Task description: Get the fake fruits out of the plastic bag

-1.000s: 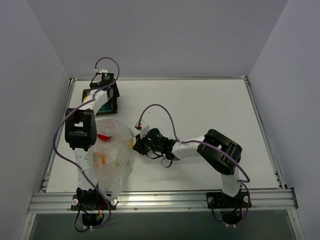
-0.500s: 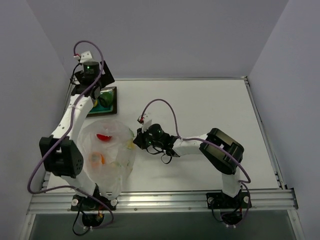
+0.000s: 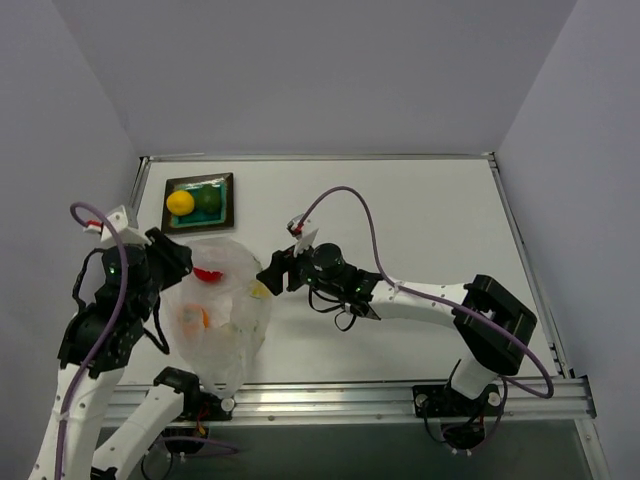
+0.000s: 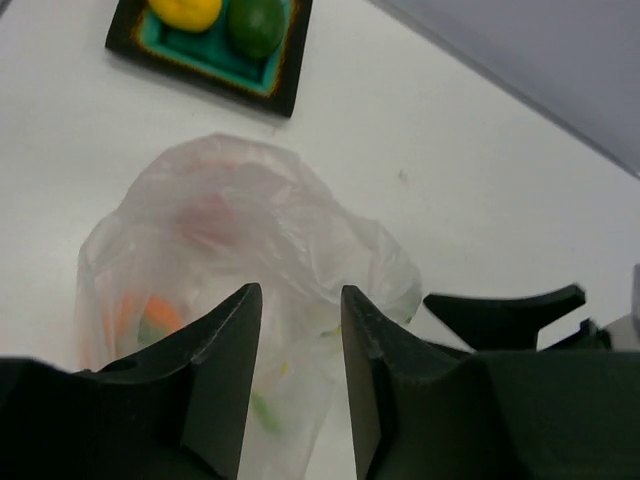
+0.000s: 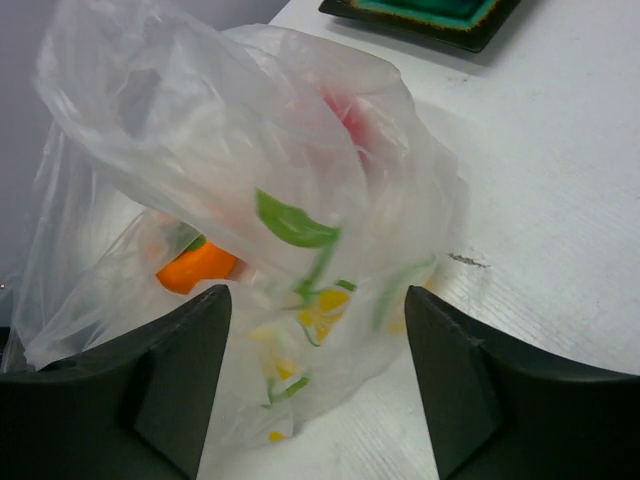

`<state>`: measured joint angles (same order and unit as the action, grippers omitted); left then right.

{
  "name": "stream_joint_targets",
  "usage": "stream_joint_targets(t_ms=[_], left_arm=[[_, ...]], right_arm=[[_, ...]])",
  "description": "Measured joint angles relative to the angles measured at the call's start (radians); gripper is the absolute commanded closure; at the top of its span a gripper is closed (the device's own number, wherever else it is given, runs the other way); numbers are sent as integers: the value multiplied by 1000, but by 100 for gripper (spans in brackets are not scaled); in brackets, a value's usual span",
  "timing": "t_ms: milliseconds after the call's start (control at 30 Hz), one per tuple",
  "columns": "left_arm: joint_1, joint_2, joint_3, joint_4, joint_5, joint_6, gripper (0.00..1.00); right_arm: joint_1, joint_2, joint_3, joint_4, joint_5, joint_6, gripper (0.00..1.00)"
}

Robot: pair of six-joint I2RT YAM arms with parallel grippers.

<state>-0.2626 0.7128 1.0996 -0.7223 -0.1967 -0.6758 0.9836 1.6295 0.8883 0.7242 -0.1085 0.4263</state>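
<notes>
Bag [image 3: 225,300] lies between grippers. Left gripper [image 4: 298,300] is above it, mostly closed, empty. Right gripper [image 5: 315,295] is wide, empty. Orange fruit [image 5: 195,268] is nearer left.

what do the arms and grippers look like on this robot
The left arm and right arm have white links with bulky black joint housings. A purple cable loops out from each wrist. The left gripper and right gripper each have two matte black fingers, broad and flat with rounded tips.
</notes>
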Motion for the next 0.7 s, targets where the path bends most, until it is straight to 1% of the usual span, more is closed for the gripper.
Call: stream_joint_targets(t_ms=[67,100,167,333,433,533,567,600,667,700], left_arm=[[0,-64,-28,-87,26,-25,68],[-1,-82,-40,-119,45,-37,71],[-3,-102,-79,-158,72,-61,73],[-14,-101,-216,-192,127,-107,75],[-50,-57,-262,-185,120,-130,75],[-98,11,-275,-151,77,-144,69],[-109,45,-275,-131,59,-148,64],[-116,75,-275,-105,42,-150,62],[-124,146,-276,-40,0,-159,60],[-125,180,-276,-8,-21,-164,59]], right_arm=[[13,-15,0,-13,5,-6,24],[21,-19,0,-25,6,-7,23],[35,-20,3,-55,9,-15,21],[58,-16,21,-124,10,-41,20],[60,6,80,-160,18,-66,20],[58,55,168,-184,26,-93,20],[58,74,198,-187,28,-101,20],[57,92,224,-193,32,-110,18],[54,131,275,-213,40,-124,14],[53,147,296,-224,44,-132,14]])
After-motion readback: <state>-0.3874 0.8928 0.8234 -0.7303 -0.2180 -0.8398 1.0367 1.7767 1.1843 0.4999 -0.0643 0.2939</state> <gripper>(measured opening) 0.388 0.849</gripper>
